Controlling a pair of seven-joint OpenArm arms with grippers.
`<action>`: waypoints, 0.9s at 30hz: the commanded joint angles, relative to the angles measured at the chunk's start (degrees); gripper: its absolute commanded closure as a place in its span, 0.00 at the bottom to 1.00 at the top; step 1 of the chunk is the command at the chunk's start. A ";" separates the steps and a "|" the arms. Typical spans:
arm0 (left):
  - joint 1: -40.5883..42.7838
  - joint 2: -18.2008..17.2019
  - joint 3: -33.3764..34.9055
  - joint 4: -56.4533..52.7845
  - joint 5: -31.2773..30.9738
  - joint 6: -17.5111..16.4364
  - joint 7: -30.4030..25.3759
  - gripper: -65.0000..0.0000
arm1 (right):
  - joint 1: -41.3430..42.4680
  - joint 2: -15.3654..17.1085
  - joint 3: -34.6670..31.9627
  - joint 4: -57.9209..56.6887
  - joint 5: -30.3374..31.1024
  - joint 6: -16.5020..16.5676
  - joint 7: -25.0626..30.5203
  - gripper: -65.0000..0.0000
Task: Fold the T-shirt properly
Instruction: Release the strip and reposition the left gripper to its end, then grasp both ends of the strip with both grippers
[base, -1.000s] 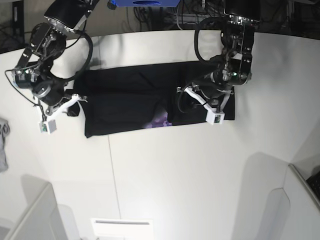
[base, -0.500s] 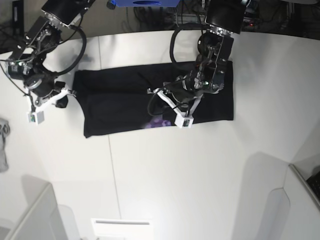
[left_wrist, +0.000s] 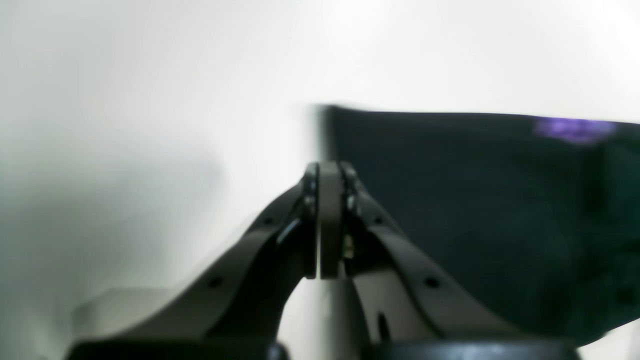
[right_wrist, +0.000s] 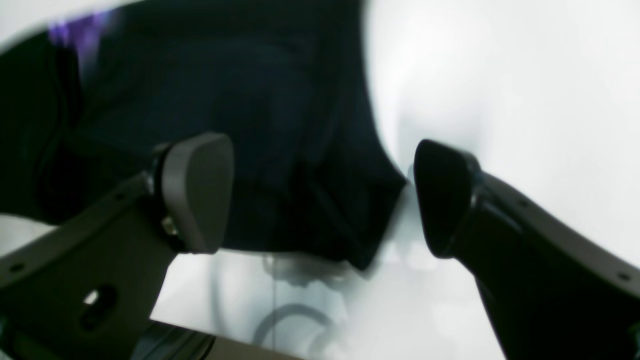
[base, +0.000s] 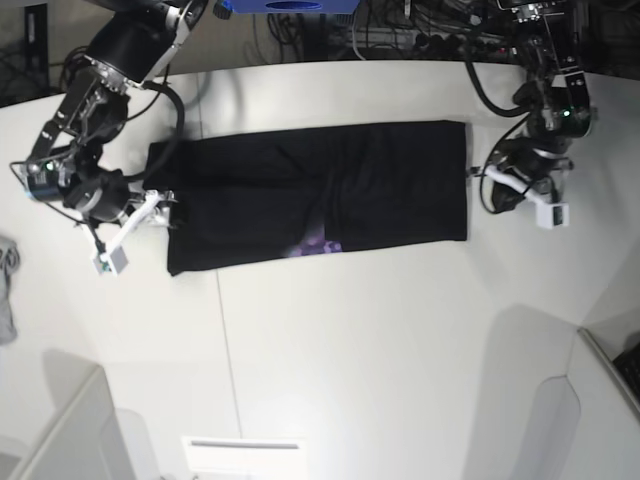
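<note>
T-shirt (base: 310, 195) flat btwn both arms, beside right fingers (right_wrist: 195, 190)

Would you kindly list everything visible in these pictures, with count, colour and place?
T-shirt: one, black with a bit of purple print at its near edge, lying folded into a long band across the middle of the table.
Table: one, white, filling most of the base view.
Grey cloth: one, at the far left edge of the table, partly cut off.
Blue object: one, beyond the table's far edge; too cropped to identify.
Cables: several, dark, behind the table.
Left gripper: one, dark, shut on nothing, just off the shirt's end.
Right gripper: one, dark, open, over the shirt's other end.
</note>
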 joint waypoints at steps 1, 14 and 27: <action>0.22 -0.68 -2.97 0.51 -0.19 -1.80 -1.04 1.00 | 1.68 0.56 0.01 -1.32 0.45 0.05 0.84 0.18; 1.97 -0.42 -9.56 -12.24 12.82 -17.27 -11.59 1.00 | 6.70 4.16 0.01 -20.31 0.54 -2.06 7.17 0.18; -0.14 2.66 0.11 -15.67 13.53 -17.27 -13.96 1.00 | 4.59 3.28 -0.52 -21.10 0.62 -1.80 2.60 0.18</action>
